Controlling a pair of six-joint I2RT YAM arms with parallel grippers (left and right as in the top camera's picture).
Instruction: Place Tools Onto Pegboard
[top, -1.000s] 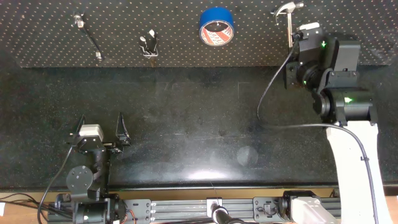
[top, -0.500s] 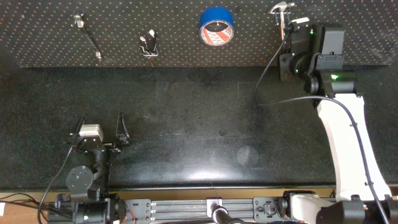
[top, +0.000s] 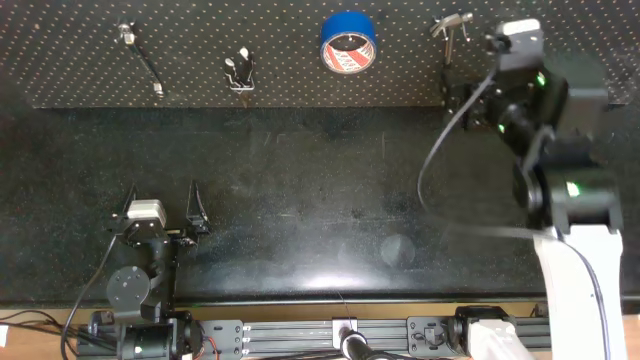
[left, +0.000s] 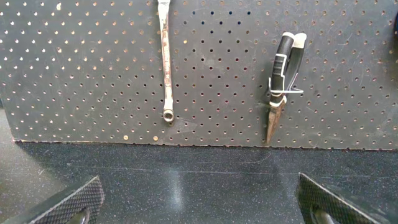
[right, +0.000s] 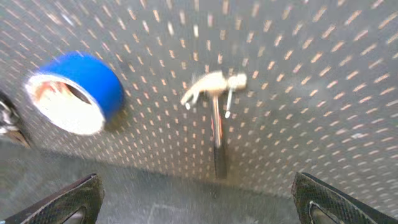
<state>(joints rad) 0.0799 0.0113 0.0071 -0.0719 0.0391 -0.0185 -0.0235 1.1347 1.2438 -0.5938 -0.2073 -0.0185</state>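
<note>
On pegboard (top: 285, 88), hammer (top: 452, 22) hangs, handle partly hidden by right arm (top: 562, 160); left end effector (top: 163, 205), right end effector (right: 199, 208) spread apart.

Far edge: pegboard (top: 280, 90) carries, left to right, wrench (top: 145, 62), pliers (top: 240, 72), tape roll (top: 348, 43) and hammer (top: 453, 22), with bare hole-rows between each pair. The right arm (top: 545, 120) crowds the hammer and blocks approach from the near right. The left arm (top: 150, 250) occupies the near left. The black table (top: 320, 190) between them gives wide passage.
</note>
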